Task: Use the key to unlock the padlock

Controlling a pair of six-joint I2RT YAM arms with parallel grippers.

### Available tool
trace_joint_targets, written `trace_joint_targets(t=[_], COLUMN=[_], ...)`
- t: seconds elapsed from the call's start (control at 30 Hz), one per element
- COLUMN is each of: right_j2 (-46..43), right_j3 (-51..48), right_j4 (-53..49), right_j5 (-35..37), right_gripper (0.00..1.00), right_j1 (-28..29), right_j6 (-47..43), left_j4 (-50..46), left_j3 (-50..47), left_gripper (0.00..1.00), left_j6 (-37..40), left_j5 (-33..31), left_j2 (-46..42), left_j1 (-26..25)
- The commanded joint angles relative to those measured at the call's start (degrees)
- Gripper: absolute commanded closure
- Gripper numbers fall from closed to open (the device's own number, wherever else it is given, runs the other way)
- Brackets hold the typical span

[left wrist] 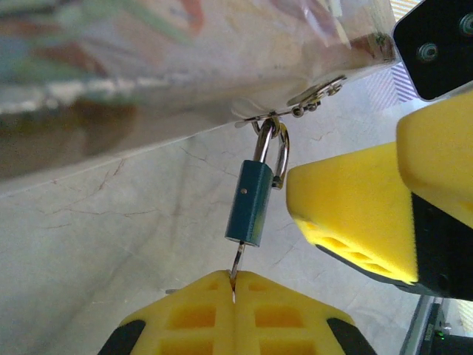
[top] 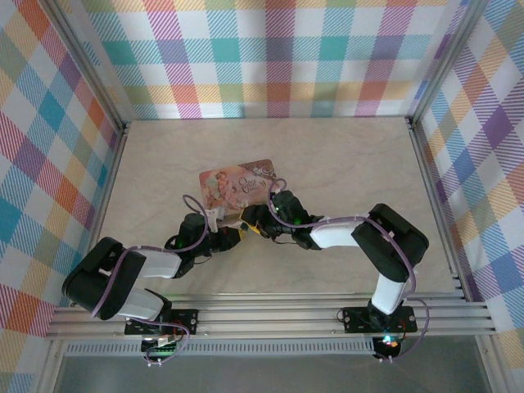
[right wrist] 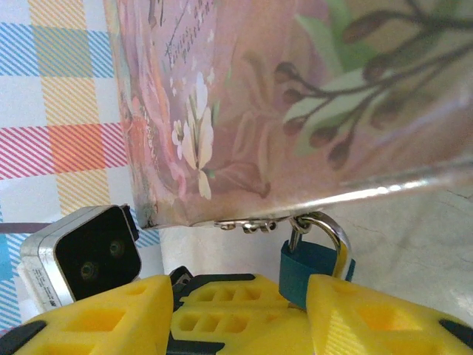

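Both fingers (left wrist: 192,318) of the left gripper (left wrist: 233,296) pinch the key (left wrist: 236,260) in the padlock (left wrist: 251,201).

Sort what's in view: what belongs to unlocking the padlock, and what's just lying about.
For the job: teal padlock; key, pinched by the left gripper, jaws shut.
Just around: pink tin box the padlock hangs from; table; plaid walls.

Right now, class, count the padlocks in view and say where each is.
1: the teal padlock hangs from the tin box's hasp, its key pinched by the left gripper. Others may be hidden.
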Motion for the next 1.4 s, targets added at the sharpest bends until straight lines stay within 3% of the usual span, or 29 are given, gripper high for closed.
trace_joint_targets(t=[0.0, 0.3, 0.7, 1.37], right_j2=[0.8, 2.8, 1.2, 5.0], right_j3=[-3.1, -2.6, -2.9, 0.3], right_j4=[-13.4, -11.1, -17.2, -16.4], right_j5=[0.9, -0.3, 1.2, -2.0], right_gripper=[0.46, 0.46, 0.40, 0.40], right_j1=[0.7, 1.0, 1.8, 2.5], right_j6=[3.4, 3.8, 4.5, 5.8], left_j4=[3.8, 0.1, 0.7, 3.8], left_j3=[0.9, 1.9, 1.7, 1.4], left_gripper=[1.00, 1.00, 1.00, 1.00], left_j6=[-1.4, -2.8, -4.0, -6.2], left_j5=[2.0, 2.7, 2.6, 3.2], left_j2=[-2.4, -5.8, -6.6, -5.9], left_j1=[0.4, 0.4, 0.4, 0.5])
